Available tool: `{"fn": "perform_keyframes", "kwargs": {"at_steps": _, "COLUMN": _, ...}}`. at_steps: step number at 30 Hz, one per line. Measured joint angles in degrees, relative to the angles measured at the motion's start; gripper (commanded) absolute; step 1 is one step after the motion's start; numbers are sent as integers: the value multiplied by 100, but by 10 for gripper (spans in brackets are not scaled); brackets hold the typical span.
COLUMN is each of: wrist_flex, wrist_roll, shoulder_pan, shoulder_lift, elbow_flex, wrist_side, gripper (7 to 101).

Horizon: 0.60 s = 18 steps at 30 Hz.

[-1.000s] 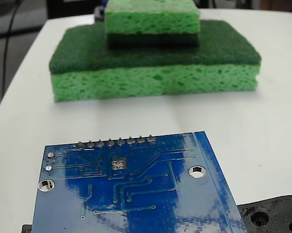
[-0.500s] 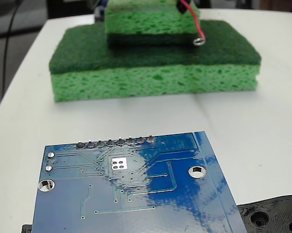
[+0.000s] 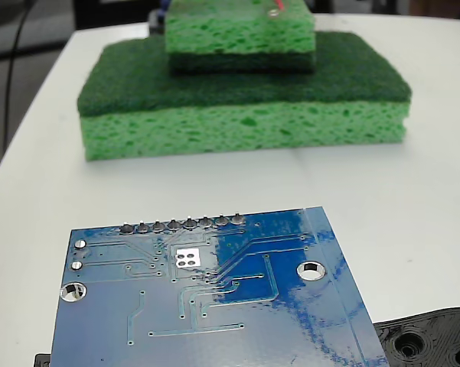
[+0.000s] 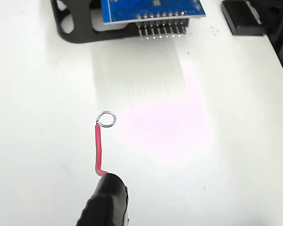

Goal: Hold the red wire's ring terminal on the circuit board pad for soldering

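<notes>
Wire (image 4: 98, 149) and ring (image 4: 106, 118) hang over the white surface (image 4: 216, 141), well short of the board (image 3: 214, 306); gripper grip apparently unseen.

No text, label, brand, number or sign is showing legibly in either view. The circuit board (image 3: 207, 306) is displaying only traces, solder bumps and holes on its blue face in the fixed view, with no readable printing, and in the wrist view its visible edge is likewise carrying nothing readable. The sponges (image 3: 241, 99) and the black plastic part (image 3: 432, 340) are bearing no markings.
</notes>
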Motion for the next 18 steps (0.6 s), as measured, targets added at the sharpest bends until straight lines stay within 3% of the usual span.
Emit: {"fn": "perform_keyframes", "kwargs": {"at_steps": 18, "wrist_flex": -53, "wrist_roll": -369, "shoulder_pan": 255, "shoulder_lift": 0, "elbow_flex": 325, "wrist_side": -492, "gripper": 1003}}
